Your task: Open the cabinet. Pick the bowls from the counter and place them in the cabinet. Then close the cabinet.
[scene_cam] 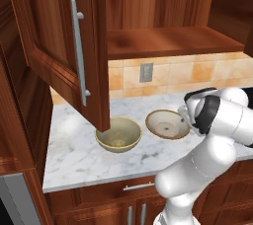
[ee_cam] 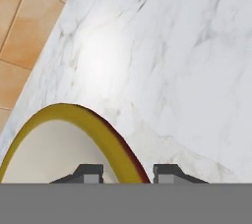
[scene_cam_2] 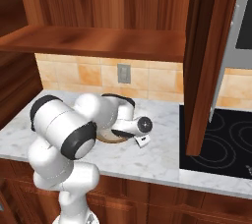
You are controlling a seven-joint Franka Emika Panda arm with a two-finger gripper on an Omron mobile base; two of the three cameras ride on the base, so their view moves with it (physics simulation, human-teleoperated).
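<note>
Two bowls sit on the counter, under the open cabinet: the deep bowl at left, the shallow bowl right beside it. In the hand view, your gripper straddles the shallow bowl's rim, one fingertip inside, the other outside over marble. Jaws look partway in, but I can't tell if they've pinched the rim yet. Keep the rim centred between tips & close till it's firm before any lift. Then lift straight up, keep the bowl level, and mind the left door hanging low nr the deep bowl. Shelf is bare; go in slow.
</note>
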